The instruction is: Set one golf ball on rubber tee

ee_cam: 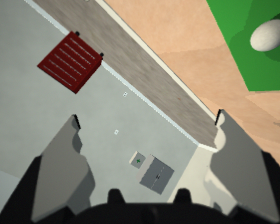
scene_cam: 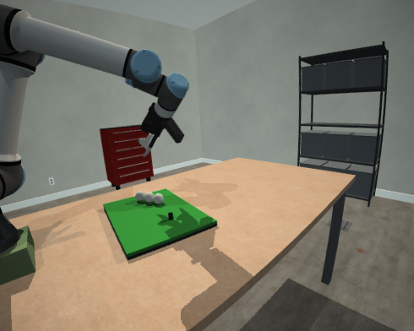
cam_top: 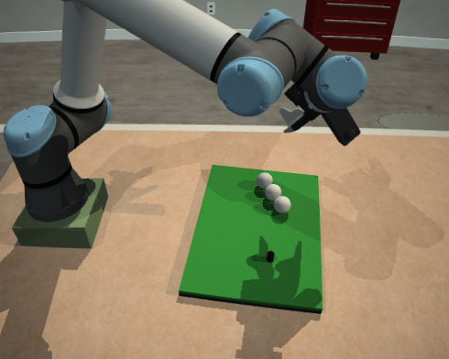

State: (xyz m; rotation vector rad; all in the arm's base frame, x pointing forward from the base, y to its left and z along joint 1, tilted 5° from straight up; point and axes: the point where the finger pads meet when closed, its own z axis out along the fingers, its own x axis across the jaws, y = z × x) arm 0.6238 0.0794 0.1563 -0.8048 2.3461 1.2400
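Observation:
Three white golf balls [cam_top: 273, 192] [scene_cam: 149, 197] lie in a touching row at the far end of a green mat [cam_top: 224, 247] [scene_cam: 134, 228]. One ball [ee_cam: 269, 36] shows at the wrist view's top right, on the mat [ee_cam: 241, 50]. A small black rubber tee [cam_top: 269, 256] [scene_cam: 171, 215] stands upright nearer the mat's front, with nothing on it. My gripper [cam_top: 293, 120] [scene_cam: 146, 146] [ee_cam: 145, 112] is open and empty, held high in the air beyond the far edge of the mat, pointing toward the back wall and floor.
The arm's base stands on a green block [cam_top: 60, 224] [scene_cam: 8, 257] at the table's left. A red tool cabinet [cam_top: 352, 23] [scene_cam: 126, 154] [ee_cam: 71, 62] stands by the back wall. A dark shelf rack [scene_cam: 343, 122] stands at the right, off the table [cam_top: 398, 275].

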